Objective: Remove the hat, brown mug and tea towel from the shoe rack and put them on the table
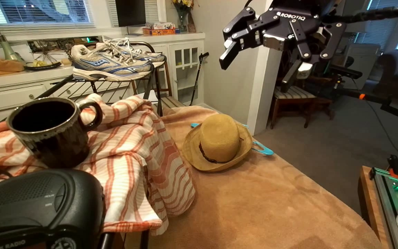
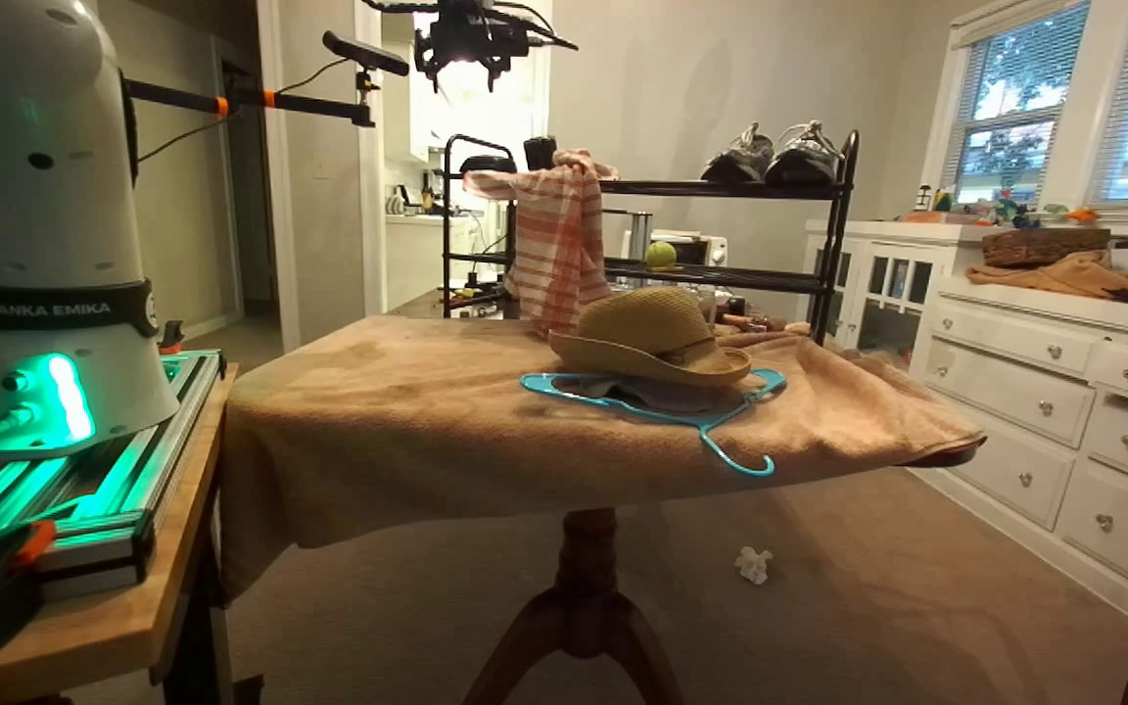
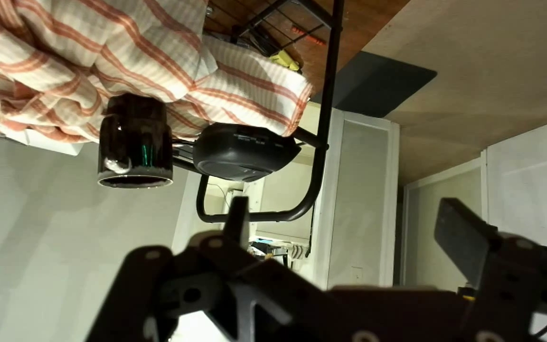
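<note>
Tan-draped and softly napped, the worktop [image 1: 261, 204] in an exterior view carries a straw hat [image 1: 219, 140] with curled brim and dark band. It lies over a turquoise plastic clothes hanger [image 1: 268, 151], so its share of the task looks done. Just beside a black plastic clock radio [image 1: 41, 207], a glossy dark-brown ceramic mug [image 1: 57, 145] stands upright on a crumpled white tea towel [image 1: 126, 155] with orange stripes; weighted this way, the towel probably has to wait until the mug is lifted. Up high, the black metal claw [image 1: 254, 74] hangs spread, holding nothing.

In an exterior view, the black tubular shoe rack [image 2: 662, 187] bears towel and mug on its top shelf, well apart from laced running shoes [image 2: 805, 163]; the striped folds hang limply toward the worktop, touching or not, I cannot tell.

Upside down in the wrist view, the mug shows a smooth cylindrical wall and thin rim, handle hidden; the claw would likely need to shift sideways to grip it.
</note>
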